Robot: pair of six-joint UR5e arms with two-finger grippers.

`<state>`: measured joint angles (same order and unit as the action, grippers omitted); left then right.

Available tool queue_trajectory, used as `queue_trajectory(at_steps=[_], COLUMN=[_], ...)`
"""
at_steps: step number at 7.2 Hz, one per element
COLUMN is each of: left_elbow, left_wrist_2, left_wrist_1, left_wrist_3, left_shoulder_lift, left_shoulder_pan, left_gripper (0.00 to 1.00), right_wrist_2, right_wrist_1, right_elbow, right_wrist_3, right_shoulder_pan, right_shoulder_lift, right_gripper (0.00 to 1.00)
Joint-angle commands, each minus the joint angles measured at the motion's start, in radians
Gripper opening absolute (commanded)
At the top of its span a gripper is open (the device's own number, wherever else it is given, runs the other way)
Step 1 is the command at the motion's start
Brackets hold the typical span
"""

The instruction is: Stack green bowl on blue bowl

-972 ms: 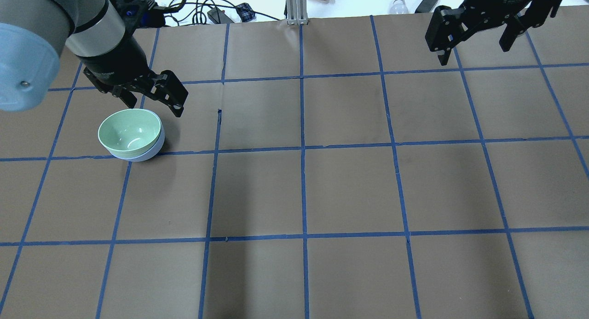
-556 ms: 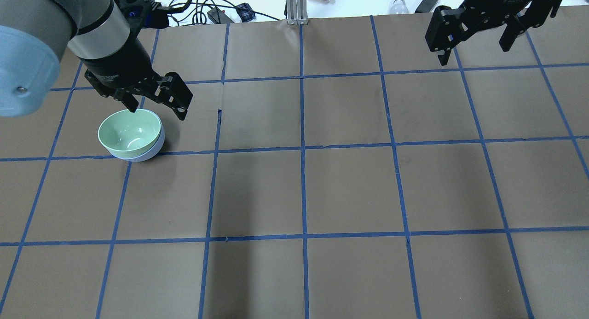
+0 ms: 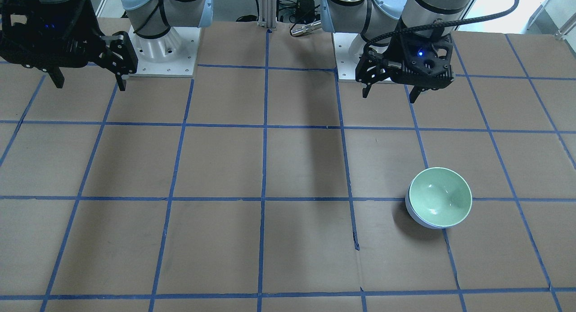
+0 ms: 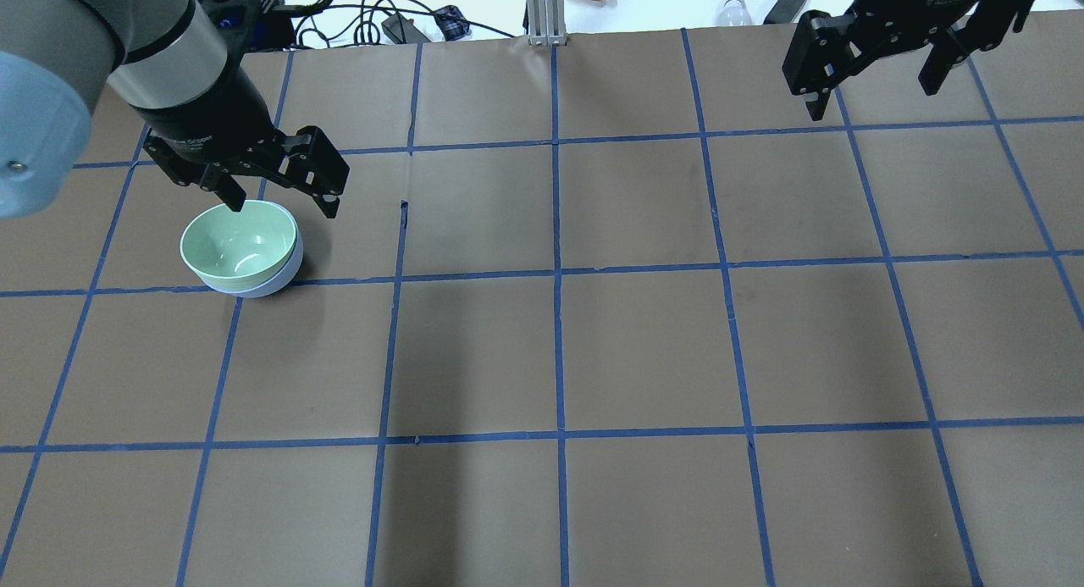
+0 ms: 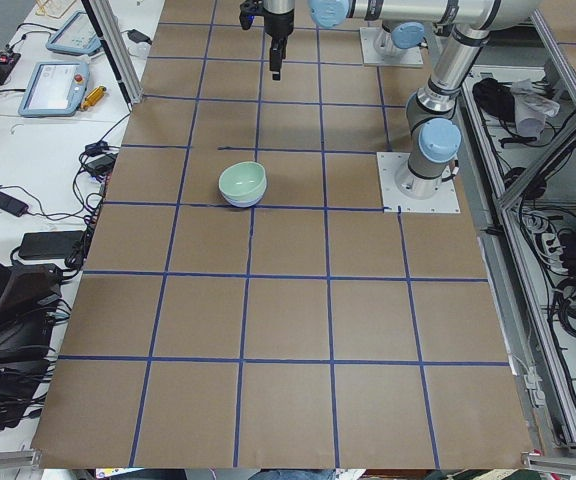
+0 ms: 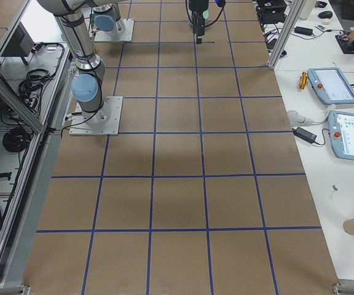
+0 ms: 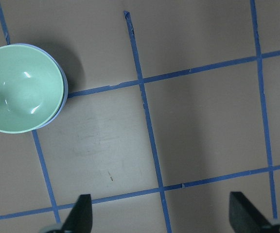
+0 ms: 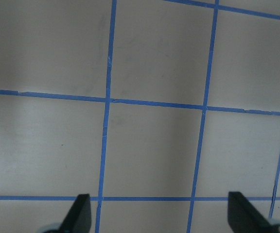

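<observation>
- Green bowl [image 4: 239, 244] sat nested in the blue bowl [image 4: 281, 280] on the table's [image 4: 644, 350] left side; neither had shifted over the last second.
- Left gripper [image 4: 281, 207] stayed spread and empty above the rim, drifting only slightly.
- Right gripper [image 4: 872, 100] was parked far off, spread, empty.
- Judged: stack made, release done.

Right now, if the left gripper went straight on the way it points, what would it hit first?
Most likely the bare brown table. Its wrist view shows the left gripper with open fingers framing paper only; the green bowl, nested in the blue bowl, sits off to one side.
</observation>
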<state>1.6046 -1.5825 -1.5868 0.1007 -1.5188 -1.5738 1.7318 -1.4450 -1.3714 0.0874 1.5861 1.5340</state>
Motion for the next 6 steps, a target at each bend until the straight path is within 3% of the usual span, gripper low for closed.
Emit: queue_trajectory(at_steps=[1, 6], left_elbow=[0.006, 0.0], left_wrist_2=[-0.005, -0.004], left_wrist_1=[0.001, 0.001], left_wrist_3=[-0.025, -0.038], left_shoulder_lift=[0.015, 0.016], left_shoulder_pan=[-0.003, 0.003], left_gripper=[1.0, 1.0], right_wrist_2=[0.0, 0.0], right_wrist_1=[0.0, 0.0], right_elbow=[0.0, 0.0], right_wrist_3=[0.0, 0.0], right_shoulder_pan=[0.0, 0.0], right_shoulder_lift=[0.0, 0.0], right_gripper=[1.0, 1.0])
